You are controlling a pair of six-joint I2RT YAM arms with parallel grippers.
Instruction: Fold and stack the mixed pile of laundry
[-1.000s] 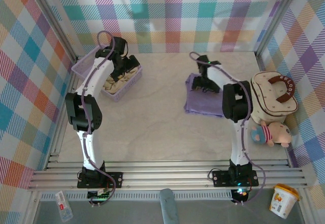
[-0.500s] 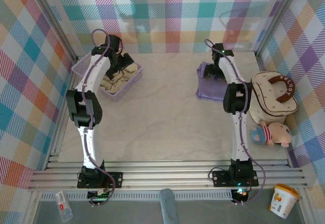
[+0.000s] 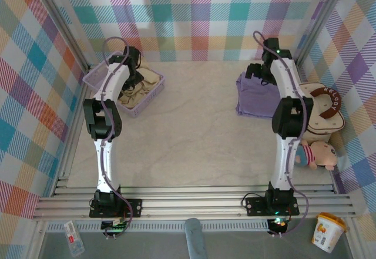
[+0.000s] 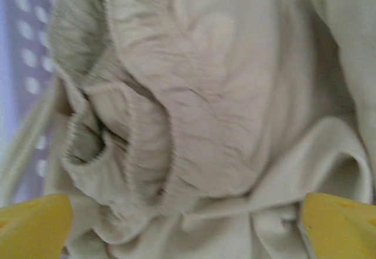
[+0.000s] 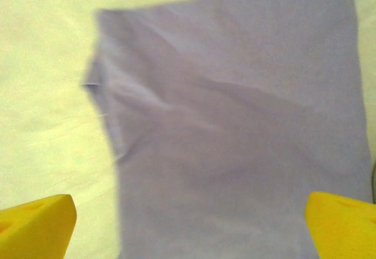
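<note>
The cream-beige shirt lies crumpled in the lavender mesh basket at the back left. My left gripper hangs open just above it. In the left wrist view its yellow fingertips stand wide on either side of the bunched cream cloth, holding nothing. The lavender-purple T-shirt lies folded flat on the table at the back right. My right gripper is open over its far edge. From the right wrist, the purple cloth spreads between the spread fingertips.
A cream padded bag with a brown handle stands right of the T-shirt, with a plush doll in front of it. Plaid walls enclose the table on three sides. The basket's mesh wall is close on the left gripper's left.
The right arm swung back and to the right, and the folded purple T-shirt shifted the same way toward the bag. The left gripper moved left and lower over the basket.
</note>
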